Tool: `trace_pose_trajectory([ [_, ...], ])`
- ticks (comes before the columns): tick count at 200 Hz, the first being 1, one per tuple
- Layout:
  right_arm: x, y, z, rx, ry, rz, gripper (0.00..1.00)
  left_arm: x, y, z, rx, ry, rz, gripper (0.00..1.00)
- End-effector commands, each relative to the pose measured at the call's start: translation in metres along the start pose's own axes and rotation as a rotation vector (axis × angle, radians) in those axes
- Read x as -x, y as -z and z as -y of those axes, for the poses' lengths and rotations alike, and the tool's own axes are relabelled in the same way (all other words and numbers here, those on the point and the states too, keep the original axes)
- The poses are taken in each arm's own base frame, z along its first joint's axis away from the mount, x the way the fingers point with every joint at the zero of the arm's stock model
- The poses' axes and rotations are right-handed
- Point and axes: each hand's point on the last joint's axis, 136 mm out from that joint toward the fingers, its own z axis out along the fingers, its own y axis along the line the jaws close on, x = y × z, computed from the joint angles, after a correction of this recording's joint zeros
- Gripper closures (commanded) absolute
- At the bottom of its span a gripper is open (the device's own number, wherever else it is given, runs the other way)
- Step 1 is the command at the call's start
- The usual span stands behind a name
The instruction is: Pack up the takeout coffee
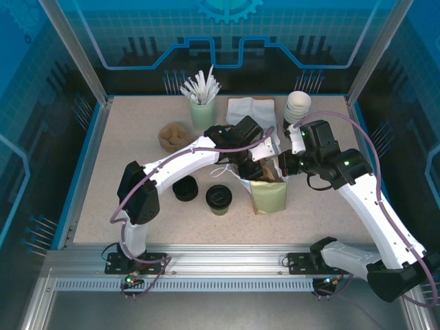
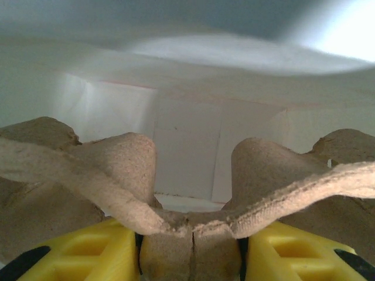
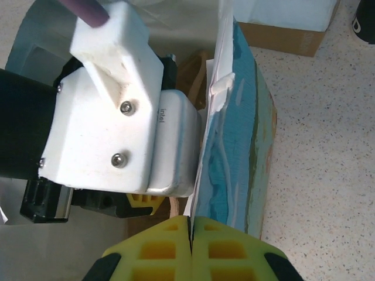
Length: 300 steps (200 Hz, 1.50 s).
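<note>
The takeout coffee, a pale green cup with a black lid, stands upright on the table left of the paper bag. My left gripper is down inside the bag's white interior. Its yellow fingers are shut on the middle ridge of a brown pulp cup carrier. From above, the left wrist hangs over the bag's mouth. My right gripper is shut on the bag's thin top edge, with the teal bag wall to the right. The right gripper sits at the bag's right rim.
A squat black round piece lies left of the coffee. Another brown carrier sits behind it. At the back are a green cup of white sticks, white napkins and a stack of white cups.
</note>
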Motion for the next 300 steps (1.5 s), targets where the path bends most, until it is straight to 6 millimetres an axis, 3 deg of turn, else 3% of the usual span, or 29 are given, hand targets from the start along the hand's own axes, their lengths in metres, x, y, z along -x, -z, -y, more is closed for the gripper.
trace_pose_trajectory([
  [1, 0.007, 0.003, -0.006, 0.024, -0.007, 0.048, 1.00, -0.004, -0.005, 0.000, 0.001, -0.022, -0.042, 0.56],
  [65, 0.005, 0.002, -0.011, 0.053, -0.014, 0.047, 1.00, -0.004, -0.013, 0.001, -0.015, -0.039, -0.058, 0.56],
  [101, 0.004, 0.004, -0.009, 0.043, -0.008, 0.049, 1.00, 0.005, -0.001, 0.004, -0.015, -0.038, -0.018, 0.50],
  [161, 0.003, 0.007, -0.006, 0.031, -0.006, 0.060, 1.00, 0.035, 0.050, 0.017, -0.024, -0.044, 0.137, 0.26],
  [218, 0.005, 0.014, -0.003, 0.022, -0.006, 0.106, 1.00, 0.052, 0.102, 0.033, -0.034, 0.002, 0.263, 0.25],
  [265, 0.007, 0.024, -0.005, 0.057, 0.019, 0.201, 1.00, 0.071, 0.163, 0.053, -0.061, 0.074, 0.500, 0.24],
  [300, 0.004, 0.035, -0.007, 0.090, 0.021, 0.278, 1.00, 0.072, 0.192, 0.068, -0.109, 0.108, 0.655, 0.21],
])
